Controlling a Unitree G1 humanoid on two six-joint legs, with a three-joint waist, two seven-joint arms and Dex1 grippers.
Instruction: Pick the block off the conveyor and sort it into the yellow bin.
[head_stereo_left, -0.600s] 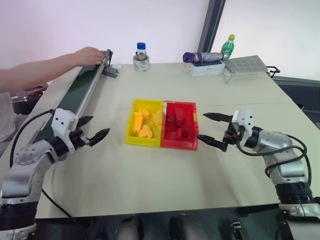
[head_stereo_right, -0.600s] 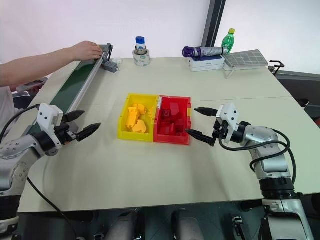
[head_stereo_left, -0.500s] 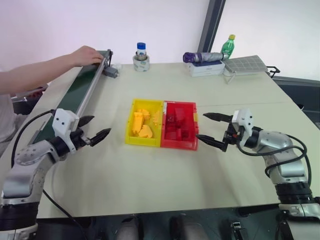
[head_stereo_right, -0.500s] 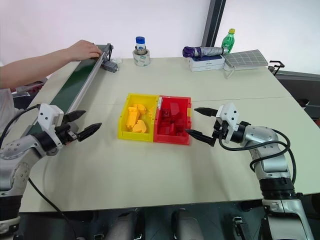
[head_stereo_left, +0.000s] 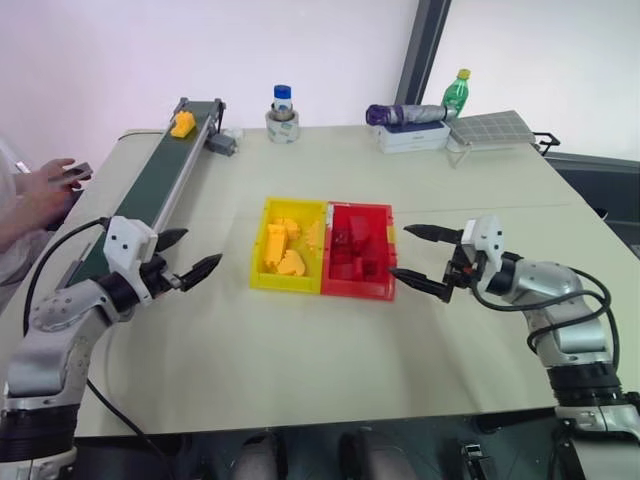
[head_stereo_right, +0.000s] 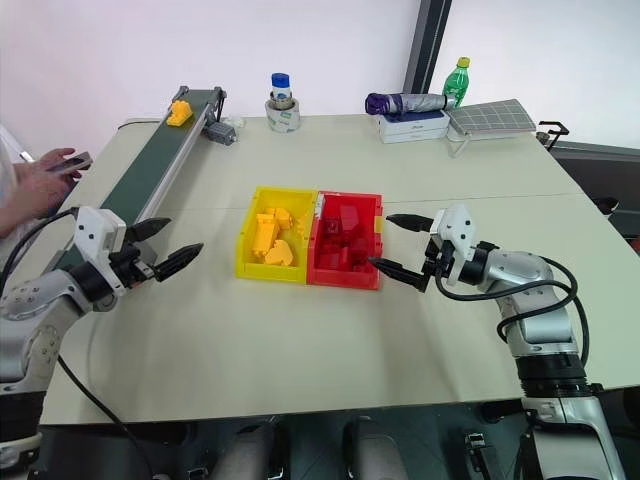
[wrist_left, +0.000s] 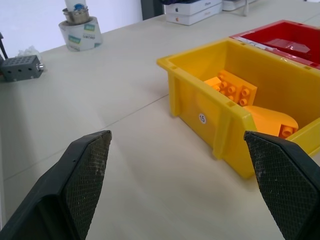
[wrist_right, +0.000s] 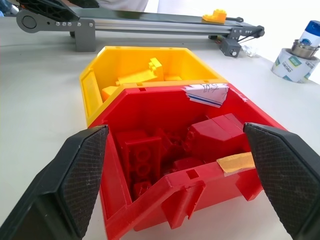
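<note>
A small yellow-orange block lies on the dark green belt of the conveyor at its far end; the right wrist view also catches the block. The yellow bin sits mid-table joined to a red bin and holds several yellow blocks. My left gripper hovers open and empty beside the conveyor's near end, left of the yellow bin. My right gripper is open and empty just right of the red bin.
The red bin holds several red blocks. At the far edge stand a tape roll with a jar, a green bottle, a white box and a grey rack. A person's hand holds a device left of the conveyor.
The person's hand has left the conveyor's far end and pulled back to the left edge, and the yellow-orange block now shows on the belt there. Both grippers kept still.
</note>
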